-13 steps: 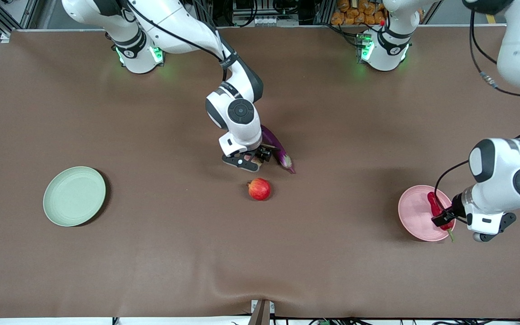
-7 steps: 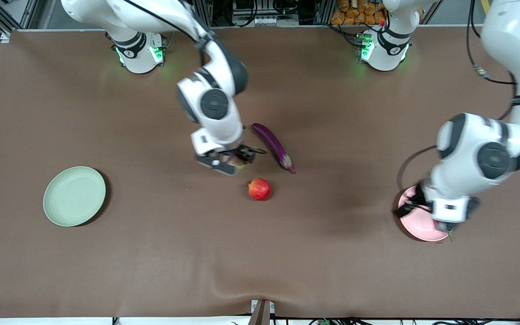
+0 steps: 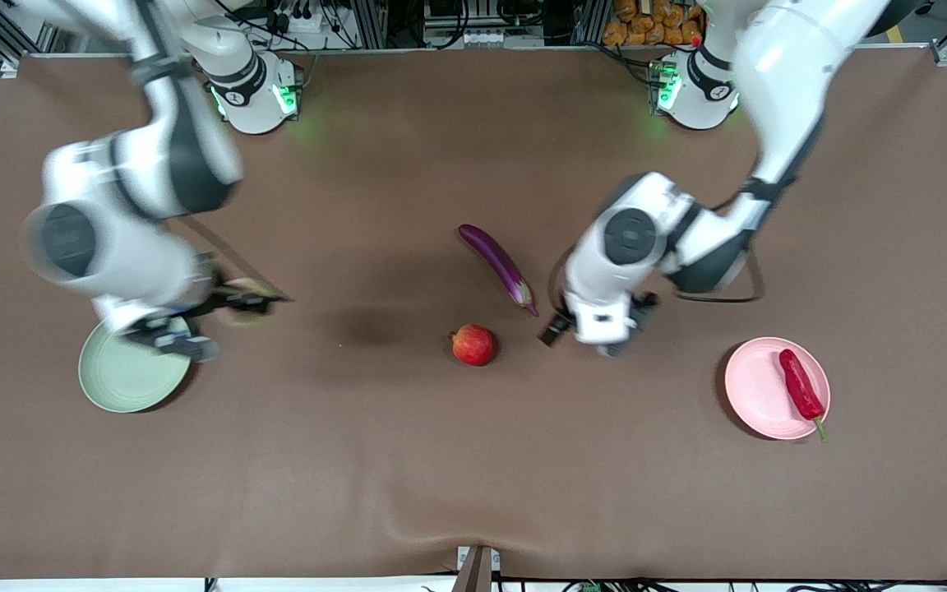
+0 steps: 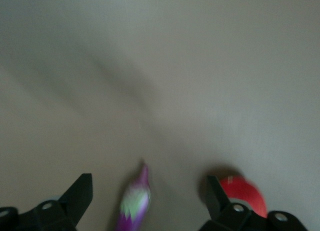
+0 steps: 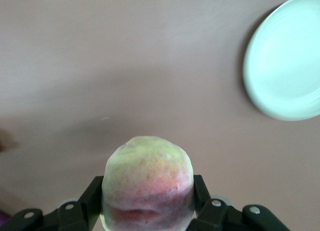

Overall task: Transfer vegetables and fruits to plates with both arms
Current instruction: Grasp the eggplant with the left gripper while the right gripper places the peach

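My right gripper (image 3: 231, 302) is shut on the yellow-green fruit (image 3: 247, 293) with pink blush and holds it in the air beside the pale green plate (image 3: 132, 374). The fruit (image 5: 147, 183) and the green plate (image 5: 287, 61) also show in the right wrist view. My left gripper (image 3: 560, 327) is open and empty, well above the table near the stem end of the purple eggplant (image 3: 496, 265), with the red pomegranate (image 3: 473, 344) close by. In the left wrist view the eggplant's stem end (image 4: 135, 203) lies between the open fingers and the pomegranate (image 4: 247, 196) beside one finger. The red chili (image 3: 801, 385) lies on the pink plate (image 3: 757, 386).
The brown table cloth (image 3: 358, 460) is bare round the fruit and plates. The arm bases (image 3: 253, 90) stand along the table's back edge.
My right arm has carried the yellow-green fruit from the table's middle to beside the green plate. My left gripper has let go of the chili on the pink plate and swung to the eggplant.
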`<state>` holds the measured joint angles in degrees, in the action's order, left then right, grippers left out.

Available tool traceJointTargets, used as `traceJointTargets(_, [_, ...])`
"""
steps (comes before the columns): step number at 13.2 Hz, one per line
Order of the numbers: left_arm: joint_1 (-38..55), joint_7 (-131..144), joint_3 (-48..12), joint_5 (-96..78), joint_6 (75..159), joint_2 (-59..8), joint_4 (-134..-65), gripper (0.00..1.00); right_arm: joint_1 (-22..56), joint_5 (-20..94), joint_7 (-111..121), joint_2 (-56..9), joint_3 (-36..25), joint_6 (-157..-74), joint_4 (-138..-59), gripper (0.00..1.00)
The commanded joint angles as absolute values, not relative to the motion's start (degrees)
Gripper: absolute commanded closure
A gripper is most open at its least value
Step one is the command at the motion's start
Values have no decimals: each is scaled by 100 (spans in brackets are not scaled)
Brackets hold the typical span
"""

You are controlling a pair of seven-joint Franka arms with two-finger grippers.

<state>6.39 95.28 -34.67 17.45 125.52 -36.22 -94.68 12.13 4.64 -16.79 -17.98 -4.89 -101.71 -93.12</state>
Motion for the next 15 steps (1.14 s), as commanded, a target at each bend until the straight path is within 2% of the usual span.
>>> traceJointTargets(1, [1124, 10237, -3375, 1925, 12691, -3954, -9439, 24, 293, 492, -207, -1801, -325, -10230, -9466, 89])
traceJointTargets(4, [1511, 10712, -3366, 1925, 12831, -4165, -9571, 23, -385, 422, 1103, -2134, -334, -10616, -9431, 89])
traceJointTargets(7, [1608, 11134, -3366, 2459, 13401, -4157, -10263, 20, -763, 413, 1765, -2696, -325, -10845, -9124, 88])
traceJointTargets(8, [1617, 11223, -3358, 2765, 13603, -4183, -10448, 25, -834, 413, 1923, -2959, -325, -10889, -8966, 88])
traceJointTargets(9, [1591, 11241, -3331, 2925, 13797, -4218, -10511, 43, -852, 396, 1968, -3179, -334, -10907, -8852, 88])
traceJointTargets(10, [1600, 11241, -3279, 2996, 13903, -4245, -10512, 83, -870, 396, 1977, -3382, -334, -10951, -8720, 88])
traceJointTargets(11, [1547, 11241, -3244, 3084, 13887, -4158, -10529, 100, -896, 387, 2004, -3558, -334, -11073, -8675, 88])
traceJointTargets(13, [1145, 10979, -3234, 3111, 13843, -3790, -10486, 100, -1062, 387, 2493, -3805, -334, -11660, -8718, 86])
traceJointTargets(15, [531, 10313, -3269, 3103, 13782, -3298, -10485, 100, -1361, 396, 2986, -4016, -334, -11786, -8736, 85])
